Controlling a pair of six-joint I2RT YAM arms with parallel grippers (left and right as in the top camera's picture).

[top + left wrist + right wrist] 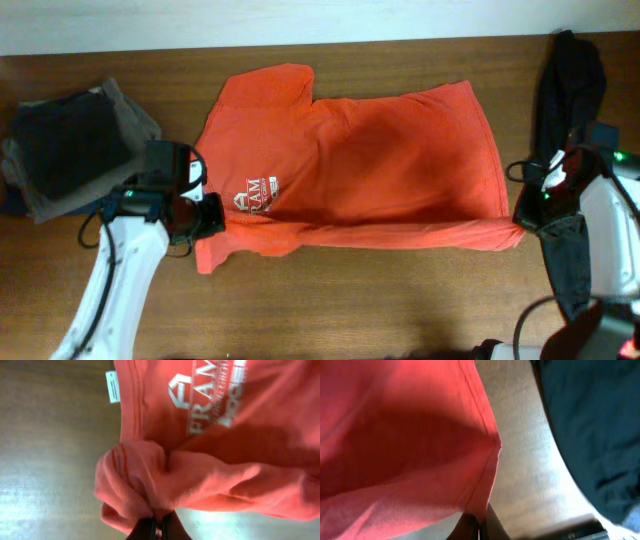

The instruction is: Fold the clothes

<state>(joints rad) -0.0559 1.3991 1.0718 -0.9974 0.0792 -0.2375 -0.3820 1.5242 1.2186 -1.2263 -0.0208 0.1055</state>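
The red-orange T-shirt (360,160) lies spread across the middle of the wooden table, white lettering near its left end. Its near edge is lifted along its length. My left gripper (205,215) is shut on a bunched part of the shirt (150,485) by the collar end; a white label shows there (113,386). My right gripper (520,225) is shut on the shirt's hem corner (482,495) at the right end. A limp black garment (570,90) hangs along the right side, under and behind the right arm.
A stack of folded dark and khaki clothes (70,150) sits at the table's left edge. The table's back edge meets a white wall. Dark blue-black cloth (590,425) lies close beside the right gripper.
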